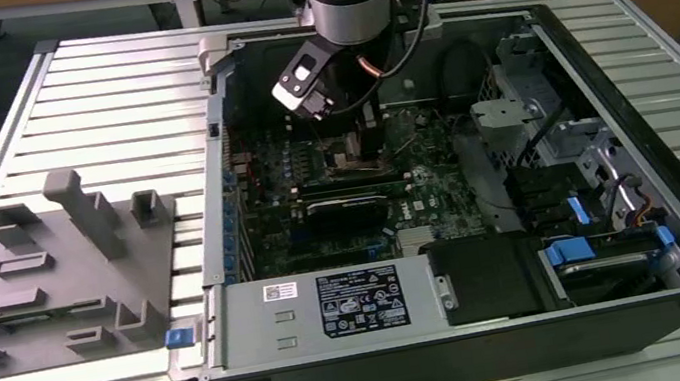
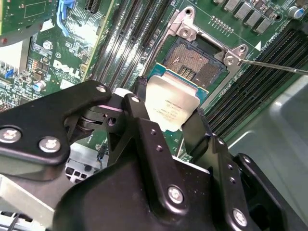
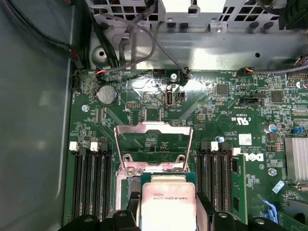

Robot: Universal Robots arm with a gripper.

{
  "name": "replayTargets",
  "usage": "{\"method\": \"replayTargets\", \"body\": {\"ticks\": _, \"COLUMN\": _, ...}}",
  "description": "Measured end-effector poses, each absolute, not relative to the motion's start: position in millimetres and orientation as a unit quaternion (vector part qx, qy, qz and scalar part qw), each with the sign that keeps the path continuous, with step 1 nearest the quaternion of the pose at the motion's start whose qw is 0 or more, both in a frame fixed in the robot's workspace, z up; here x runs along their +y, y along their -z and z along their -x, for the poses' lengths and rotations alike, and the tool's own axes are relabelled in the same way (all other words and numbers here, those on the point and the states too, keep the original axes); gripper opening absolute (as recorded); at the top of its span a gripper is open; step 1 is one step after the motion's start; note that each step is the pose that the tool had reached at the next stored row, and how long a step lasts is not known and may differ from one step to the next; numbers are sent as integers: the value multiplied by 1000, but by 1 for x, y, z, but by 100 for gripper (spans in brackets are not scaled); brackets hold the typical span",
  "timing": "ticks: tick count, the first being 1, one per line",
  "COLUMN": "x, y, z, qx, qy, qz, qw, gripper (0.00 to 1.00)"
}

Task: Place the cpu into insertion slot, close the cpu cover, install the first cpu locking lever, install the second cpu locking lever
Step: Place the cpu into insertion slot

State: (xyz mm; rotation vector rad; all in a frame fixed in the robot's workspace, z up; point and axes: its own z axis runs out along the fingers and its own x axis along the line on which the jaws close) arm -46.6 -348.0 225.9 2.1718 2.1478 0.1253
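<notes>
My gripper (image 2: 168, 115) is shut on the cpu (image 2: 171, 107), a small square chip with a dull silver top, pinched at two opposite edges between black fingers (image 2: 139, 113). The chip hangs a little above the insertion slot (image 2: 192, 62), whose dark pin field lies bare inside its silver rim on the green motherboard (image 3: 231, 120). In the first wrist view the cpu (image 3: 166, 199) overlaps the socket's near side, and the cpu cover (image 3: 154, 129) stands swung open behind it. A thin locking lever (image 2: 272, 65) sticks out sideways from the socket corner. In the exterior view the gripper (image 1: 356, 137) reaches down into the open computer case (image 1: 658, 153).
Black memory slots (image 3: 91, 178) flank the socket on both sides. A labelled power supply box (image 1: 357, 301) sits at the case's near edge, drive bays with blue tabs (image 1: 591, 244) toward the exterior view's right. A grey fixture block (image 1: 58, 283) lies on the slatted table at the exterior view's left.
</notes>
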Motion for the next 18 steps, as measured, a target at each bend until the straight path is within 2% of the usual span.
{"method": "replayTargets", "body": {"ticks": 18, "x": -342, "y": -207, "z": 56, "qx": 702, "qy": -42, "qz": -710, "qw": 42, "gripper": 54}}
